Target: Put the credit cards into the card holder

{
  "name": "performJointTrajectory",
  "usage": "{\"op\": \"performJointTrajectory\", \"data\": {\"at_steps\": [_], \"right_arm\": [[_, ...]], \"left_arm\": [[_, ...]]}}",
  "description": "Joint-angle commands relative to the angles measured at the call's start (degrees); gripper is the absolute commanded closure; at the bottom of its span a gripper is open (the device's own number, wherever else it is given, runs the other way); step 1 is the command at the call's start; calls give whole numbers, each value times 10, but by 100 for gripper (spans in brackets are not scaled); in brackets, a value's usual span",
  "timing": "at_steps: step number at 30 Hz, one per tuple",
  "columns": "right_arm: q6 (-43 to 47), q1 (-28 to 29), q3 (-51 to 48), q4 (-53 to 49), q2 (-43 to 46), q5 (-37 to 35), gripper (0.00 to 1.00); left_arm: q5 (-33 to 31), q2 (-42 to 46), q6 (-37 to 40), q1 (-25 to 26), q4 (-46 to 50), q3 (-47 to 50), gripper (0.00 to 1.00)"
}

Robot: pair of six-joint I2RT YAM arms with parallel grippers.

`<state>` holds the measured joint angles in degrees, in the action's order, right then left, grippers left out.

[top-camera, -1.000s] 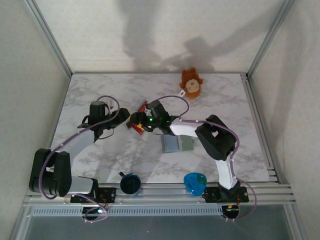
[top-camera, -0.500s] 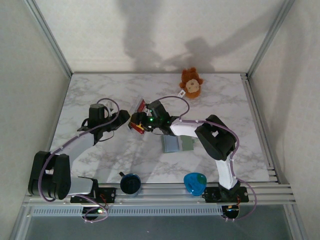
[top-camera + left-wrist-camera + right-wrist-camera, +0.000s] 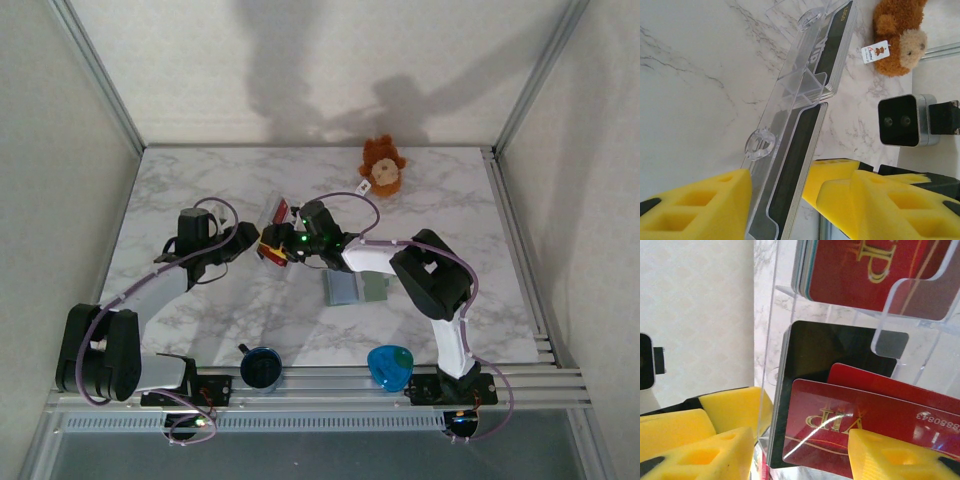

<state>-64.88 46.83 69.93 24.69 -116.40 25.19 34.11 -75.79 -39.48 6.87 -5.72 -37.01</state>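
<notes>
A clear display stand (image 3: 272, 218) at mid-table holds the red credit cards (image 3: 283, 211). In the right wrist view a red card (image 3: 840, 425) with gold lettering leans in the lower slot, in front of a black card (image 3: 825, 347) and a second red card (image 3: 890, 387). More red cards (image 3: 875, 265) fill the upper slot. My right gripper (image 3: 800, 440) is open, with one pad over the front card's corner and the other outside the stand's wall. My left gripper (image 3: 785, 197) is open and straddles the stand's edge (image 3: 790, 100) from the other side. The grey-green card holder (image 3: 355, 289) lies flat to the right.
A brown plush bear (image 3: 383, 165) sits at the back of the table. Near the front edge are a dark blue cup (image 3: 261, 367) and a bright blue object (image 3: 389, 365). The two grippers are close together at the stand (image 3: 262, 243).
My left gripper has barely moved, still beside the stand. Both grippers' jaws have narrowed around the stand and cards. The card holder has not moved.
</notes>
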Motion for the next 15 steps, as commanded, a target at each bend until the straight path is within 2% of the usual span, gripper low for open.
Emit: {"op": "performJointTrajectory", "data": {"at_steps": [1, 15], "right_arm": [[-9, 0, 4, 49, -4, 24, 52], [-16, -8, 8, 63, -10, 42, 61]], "left_arm": [[33, 7, -10, 9, 17, -6, 48], [35, 11, -5, 8, 25, -18, 52]]}}
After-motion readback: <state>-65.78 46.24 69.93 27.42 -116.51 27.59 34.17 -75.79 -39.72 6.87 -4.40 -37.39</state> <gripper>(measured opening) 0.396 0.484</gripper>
